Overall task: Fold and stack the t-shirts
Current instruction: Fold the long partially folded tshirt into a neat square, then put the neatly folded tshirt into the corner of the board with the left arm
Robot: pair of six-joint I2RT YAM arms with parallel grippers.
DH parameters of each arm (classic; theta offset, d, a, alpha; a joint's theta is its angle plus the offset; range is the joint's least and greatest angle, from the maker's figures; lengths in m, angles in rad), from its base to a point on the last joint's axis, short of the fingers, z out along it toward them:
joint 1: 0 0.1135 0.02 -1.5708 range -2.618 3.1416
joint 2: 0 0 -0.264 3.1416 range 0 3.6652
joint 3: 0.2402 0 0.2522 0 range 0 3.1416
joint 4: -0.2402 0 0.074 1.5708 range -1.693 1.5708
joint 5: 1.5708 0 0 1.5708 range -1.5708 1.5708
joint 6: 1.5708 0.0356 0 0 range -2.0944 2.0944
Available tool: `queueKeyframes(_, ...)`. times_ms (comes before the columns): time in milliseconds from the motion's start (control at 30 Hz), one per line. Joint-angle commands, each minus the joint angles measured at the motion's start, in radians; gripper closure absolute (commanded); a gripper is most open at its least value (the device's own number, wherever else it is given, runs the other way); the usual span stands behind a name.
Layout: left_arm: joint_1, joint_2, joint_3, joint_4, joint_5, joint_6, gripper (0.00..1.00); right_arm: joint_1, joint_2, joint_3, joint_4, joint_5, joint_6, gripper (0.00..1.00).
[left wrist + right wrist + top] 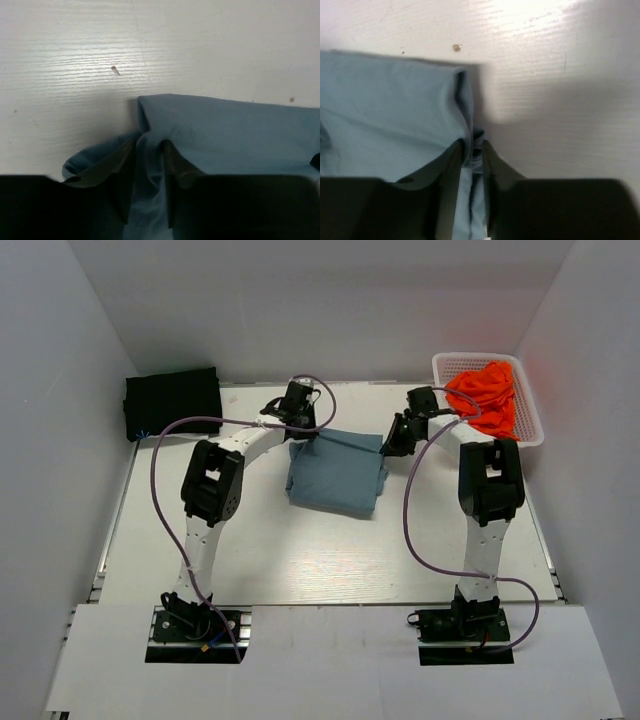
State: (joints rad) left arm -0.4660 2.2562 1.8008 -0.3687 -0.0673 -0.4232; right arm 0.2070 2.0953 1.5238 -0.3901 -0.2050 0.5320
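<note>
The folded slate-blue t-shirt [335, 472] is laid mid-table. Its far edge is spanned by both arms. The left corner is straddled by the left gripper [148, 142] and the right corner by the right gripper [472, 145]. Both sets of jaws are narrowly parted around cloth, and whether it is pinched cannot be told. Folded black t-shirts [172, 400] are seen beyond, at the far left.

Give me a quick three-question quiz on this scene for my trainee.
1. True or false: the orange-red shirts lie in the white basket.
2. The cloth between the fingers of the left gripper and the right gripper is: A black, B the blue t-shirt, C orange-red.
3. Where is the black pile?
Key: 1 true; 2 B; 3 far-left corner of the table.
</note>
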Motion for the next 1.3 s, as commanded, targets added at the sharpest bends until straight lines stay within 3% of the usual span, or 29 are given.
queueKeyframes(0, 0.029, -0.052, 0.060, -0.059, -0.055, -0.002, 0.53, -0.017, -0.058, 0.039, 0.005, 0.004, -0.072, 0.68)
queueKeyframes(33, 0.029, -0.061, 0.060, -0.059, -0.055, -0.002, 0.01, -0.015, -0.079, 0.038, 0.005, 0.003, -0.072, 0.55)
queueKeyframes(100, 0.029, -0.083, 0.060, -0.074, -0.031, -0.002, 0.00, -0.018, -0.093, 0.033, 0.005, 0.000, -0.076, 0.44)
queueKeyframes(200, 0.029, -0.121, 0.051, -0.114, -0.008, 0.008, 0.00, -0.018, -0.138, 0.016, -0.006, 0.010, -0.075, 0.10)
queueKeyframes(300, 0.029, -0.170, -0.023, -0.147, 0.020, 0.043, 0.00, -0.015, -0.225, -0.057, 0.007, 0.013, -0.069, 0.10)
queueKeyframes(533, 0.029, -0.205, -0.211, -0.029, 0.201, 0.109, 0.00, -0.017, -0.403, -0.224, 0.046, 0.013, -0.056, 0.10)
queueKeyframes(733, 0.007, -0.123, -0.202, -0.038, 0.173, 0.118, 0.00, -0.018, -0.466, -0.301, 0.039, 0.044, -0.067, 0.10)
queueKeyframes(867, 0.007, -0.081, -0.184, -0.062, 0.155, 0.106, 0.17, -0.018, -0.474, -0.315, 0.028, 0.046, -0.069, 0.10)
queueKeyframes(967, 0.007, -0.055, -0.184, -0.073, 0.164, 0.106, 0.40, -0.020, -0.480, -0.324, 0.030, 0.046, -0.067, 0.10)
queueKeyframes(1000, 0.007, -0.055, -0.184, -0.062, 0.173, 0.106, 0.56, -0.018, -0.489, -0.330, 0.030, 0.046, -0.069, 0.10)
queueKeyframes(1100, 0.007, -0.064, -0.208, -0.035, 0.219, 0.115, 0.75, -0.021, -0.500, -0.343, 0.031, 0.049, -0.070, 0.10)
queueKeyframes(1133, 0.007, -0.064, -0.208, -0.035, 0.231, 0.127, 0.93, -0.020, -0.503, -0.344, 0.033, 0.052, -0.069, 0.10)
queueKeyframes(1167, 0.007, -0.075, -0.208, -0.035, 0.245, 0.136, 1.00, -0.021, -0.514, -0.359, 0.030, 0.064, -0.070, 0.10)
queueKeyframes(1267, 0.007, -0.124, -0.208, -0.012, 0.265, 0.159, 1.00, -0.021, -0.544, -0.404, 0.034, 0.091, -0.070, 0.10)
